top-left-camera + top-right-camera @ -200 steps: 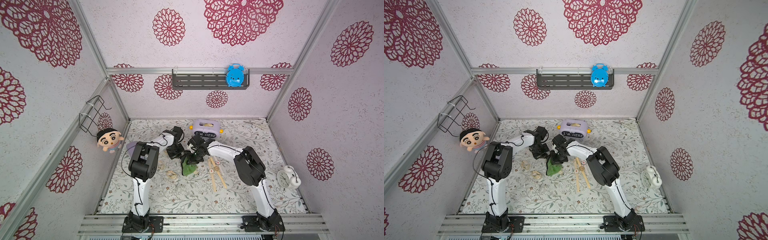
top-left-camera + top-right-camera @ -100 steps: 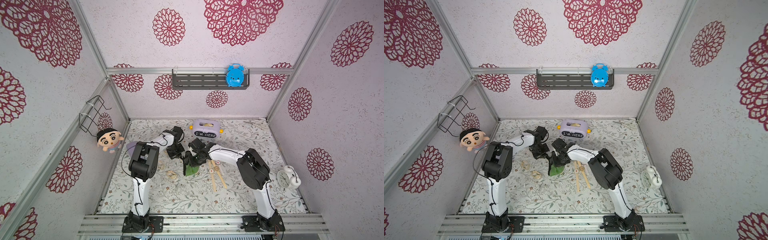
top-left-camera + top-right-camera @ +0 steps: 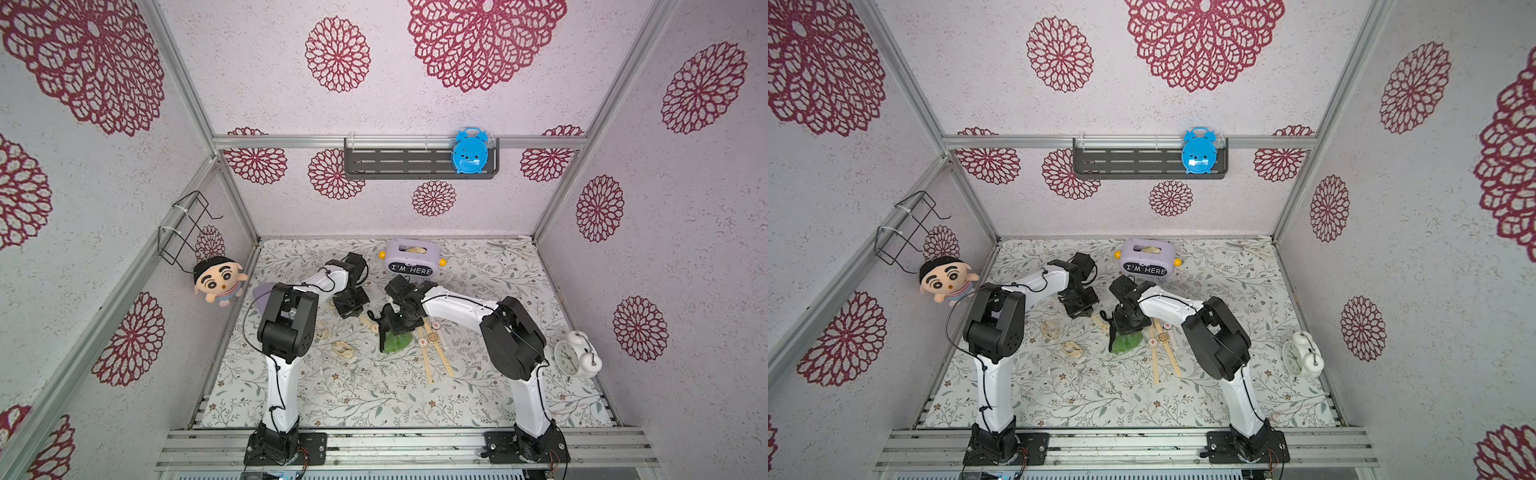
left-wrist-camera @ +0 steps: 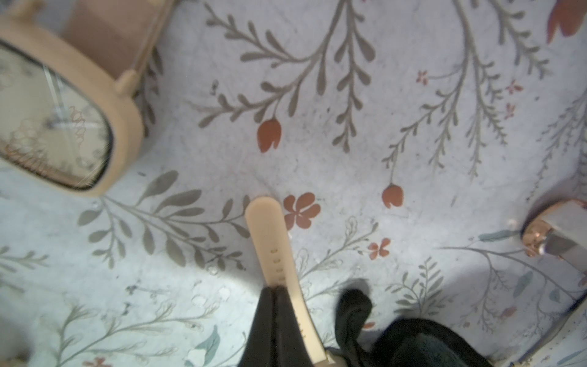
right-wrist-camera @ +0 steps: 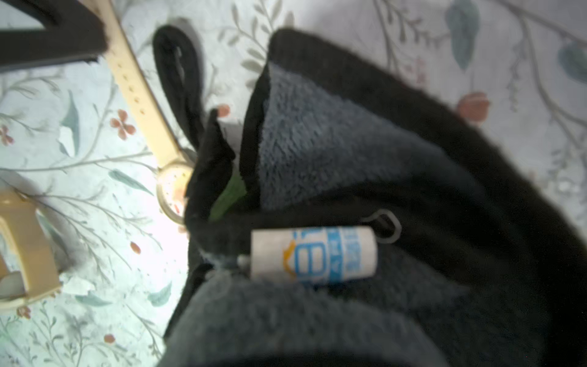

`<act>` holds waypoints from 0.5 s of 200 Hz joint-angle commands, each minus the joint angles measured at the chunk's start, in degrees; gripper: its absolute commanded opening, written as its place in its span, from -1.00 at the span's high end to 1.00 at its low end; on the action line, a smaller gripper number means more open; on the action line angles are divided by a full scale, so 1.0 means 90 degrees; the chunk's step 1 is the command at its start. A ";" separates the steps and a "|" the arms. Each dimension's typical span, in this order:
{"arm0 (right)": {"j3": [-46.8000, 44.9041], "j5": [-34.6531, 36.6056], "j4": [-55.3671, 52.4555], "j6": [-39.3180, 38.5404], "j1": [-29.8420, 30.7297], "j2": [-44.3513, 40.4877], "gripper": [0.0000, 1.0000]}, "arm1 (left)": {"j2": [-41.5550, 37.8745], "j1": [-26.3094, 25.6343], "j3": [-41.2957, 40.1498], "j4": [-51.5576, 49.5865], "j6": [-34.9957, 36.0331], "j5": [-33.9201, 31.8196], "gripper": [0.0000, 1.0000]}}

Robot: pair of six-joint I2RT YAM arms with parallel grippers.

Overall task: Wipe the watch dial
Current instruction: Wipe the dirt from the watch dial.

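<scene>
Two slim robot arms: the left arm (image 3: 286, 376) and right arm (image 3: 532, 401) have glossy white tube links joined by bulky black motor housings. Each stands on a black base plate (image 3: 505, 448) dotted with screws. A thin black cable (image 3: 245, 328) loops alongside. The left claw (image 3: 351, 307) and right claw (image 3: 401, 322) are matte black.

Cream watch strap (image 4: 270, 241); black-grey cloth (image 5: 349, 152), green patch; counter (image 3: 374, 395) white, grey-green leaf print, red flowers; far blue clock (image 3: 471, 151).
</scene>
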 commanded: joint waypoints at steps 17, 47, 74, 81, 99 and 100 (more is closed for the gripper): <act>0.0336 -0.0717 -0.0447 -0.0135 -0.0138 -0.0569 1.00 | 0.0323 -0.0174 -0.0137 0.0375 -0.0071 0.0066 1.00; 0.0293 -0.1588 0.0134 0.0056 -0.0186 -0.0767 1.00 | 0.0308 -0.0203 -0.0148 0.0381 -0.0095 0.0059 1.00; 0.0256 -0.2125 0.0633 0.0286 -0.0182 -0.0719 1.00 | 0.0307 -0.0207 -0.0158 0.0377 -0.0107 0.0036 1.00; 0.0276 -0.2195 0.0721 0.0352 -0.0186 -0.0667 1.00 | 0.0299 -0.0216 -0.0159 0.0377 -0.0107 0.0044 1.00; 0.0433 -0.2318 0.0908 0.0477 -0.0186 -0.0395 1.00 | 0.0306 -0.0228 -0.0168 0.0389 -0.0126 0.0029 1.00; 0.0449 -0.2327 0.0905 0.0479 -0.0187 -0.0382 1.00 | 0.0307 -0.0232 -0.0168 0.0391 -0.0126 0.0027 1.00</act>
